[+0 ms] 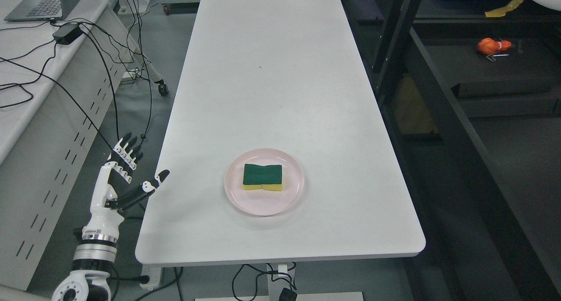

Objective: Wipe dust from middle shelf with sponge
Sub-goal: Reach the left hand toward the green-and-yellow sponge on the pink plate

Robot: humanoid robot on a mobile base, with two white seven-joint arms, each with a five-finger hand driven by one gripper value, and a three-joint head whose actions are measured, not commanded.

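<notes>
A sponge [262,176] with a green scouring top and yellow body lies flat on a pink plate [289,202] near the front of the white table [271,82]. My left hand [133,171] hangs off the table's left edge, palm up, fingers spread and holding nothing, about a plate's width left of the plate. A dark shelf unit [442,104] stands to the right of the table. My right arm does not show.
A second white desk [26,86] at the left carries a laptop [46,2], a power brick [66,33] and trailing cables. An orange object [493,46] lies on a dark shelf at the upper right. Loose cables and a small black box show at the table's front edge.
</notes>
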